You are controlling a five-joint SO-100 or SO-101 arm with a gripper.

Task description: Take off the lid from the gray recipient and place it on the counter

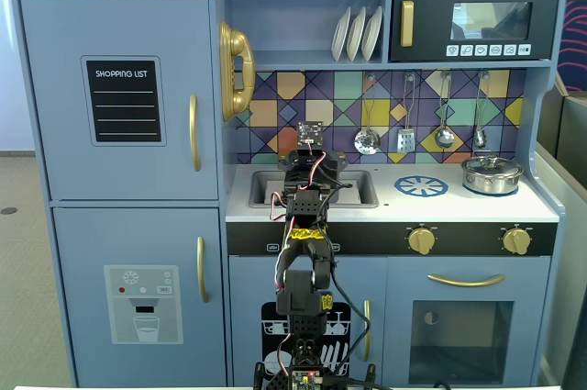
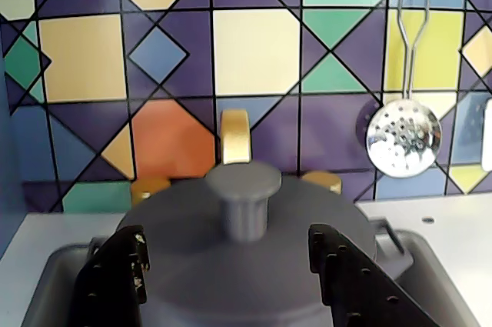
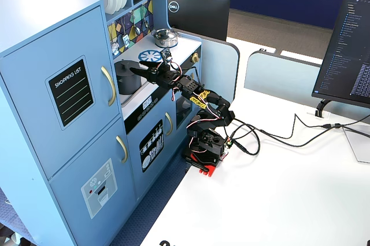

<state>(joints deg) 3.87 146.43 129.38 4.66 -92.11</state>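
Matte dark-gray lid (image 2: 246,258) — domed, knobbed — between the spread gripper (image 2: 231,281) fingers.

Arm (image 3: 199,104) is all black plastic, yellow tape band mid-way, red and white wires looping along it, red base (image 3: 203,168), black studded fingers (image 2: 114,281).

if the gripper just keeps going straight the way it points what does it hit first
Most likely the knob of the lid: it sits centred between the open gripper fingers in the wrist view, ahead of the tiled wall, though depth is unclear.

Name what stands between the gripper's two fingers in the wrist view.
The lid's central knob stands between the open fingers, which have not closed on it.
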